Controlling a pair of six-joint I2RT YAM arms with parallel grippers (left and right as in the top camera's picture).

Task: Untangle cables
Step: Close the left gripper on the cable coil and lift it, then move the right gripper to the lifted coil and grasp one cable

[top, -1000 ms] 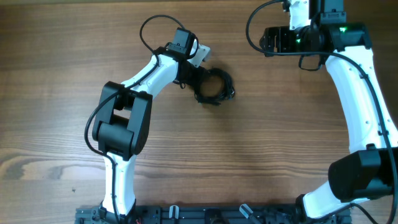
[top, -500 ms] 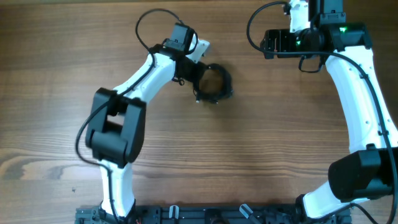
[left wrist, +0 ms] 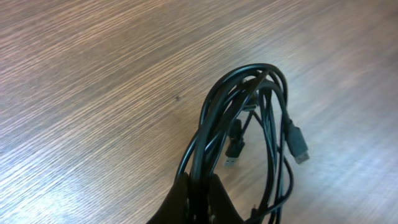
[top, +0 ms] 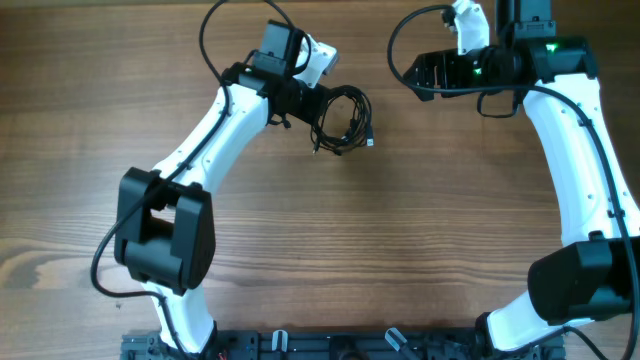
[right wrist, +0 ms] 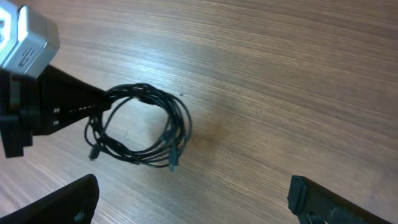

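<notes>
The cables (top: pixel 341 118) are a bundle of thin black wires in loose loops with small plug ends. My left gripper (top: pixel 311 104) is shut on one side of the bundle. In the left wrist view the loops (left wrist: pixel 252 118) fan out from the shut gripper (left wrist: pixel 200 198), and a plug (left wrist: pixel 299 145) dangles above the wood. The right wrist view shows the same bundle (right wrist: pixel 142 131) hanging from the left gripper (right wrist: pixel 74 106). My right gripper (top: pixel 414 72) stands wide open to the right of the bundle, apart from it. Nothing is between its fingers (right wrist: pixel 65 200).
The wooden table (top: pixel 420 230) spreads around both arms. A thicker black arm cable (top: pixel 215 30) loops behind the left wrist, and another (top: pixel 400 40) curls beside the right wrist. A black rail (top: pixel 330 345) runs along the front edge.
The left gripper has carried the bundle upward; the loops have spread wider. The left elbow swung left. The right gripper shifted a little left.
</notes>
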